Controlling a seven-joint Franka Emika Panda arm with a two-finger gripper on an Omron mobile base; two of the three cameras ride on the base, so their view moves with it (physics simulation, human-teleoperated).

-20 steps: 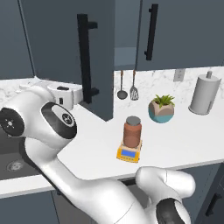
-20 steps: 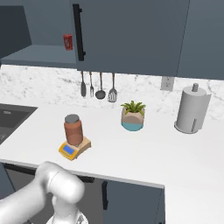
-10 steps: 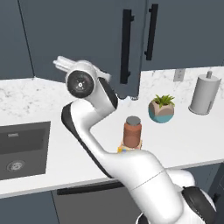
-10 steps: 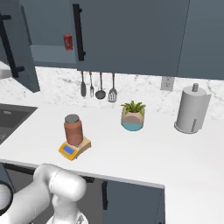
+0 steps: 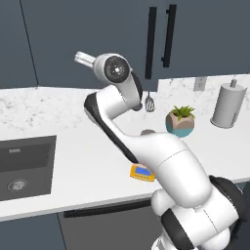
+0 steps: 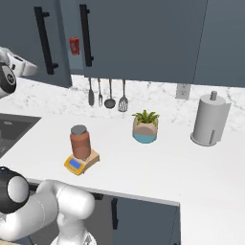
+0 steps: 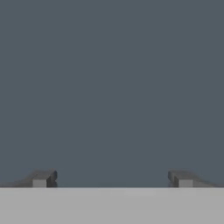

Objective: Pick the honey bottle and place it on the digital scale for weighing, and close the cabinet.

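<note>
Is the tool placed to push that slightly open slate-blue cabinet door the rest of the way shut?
Probably yes. The tool, jaws wide and empty, faces flat slate-blue panel close up, and the slate-blue cabinet door with its black bar handle stands only slightly ajar. Nothing sits between them; contact itself is unclear.

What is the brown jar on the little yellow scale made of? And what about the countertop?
The honey bottle looks like smooth reddish-brown glass or plastic, since its sides are slightly glossy; its grey lid seems matte plastic or metal. The digital scale looks like orange-yellow plastic. The countertop looks like polished white stone, like the grey-veined marble wall behind.
</note>
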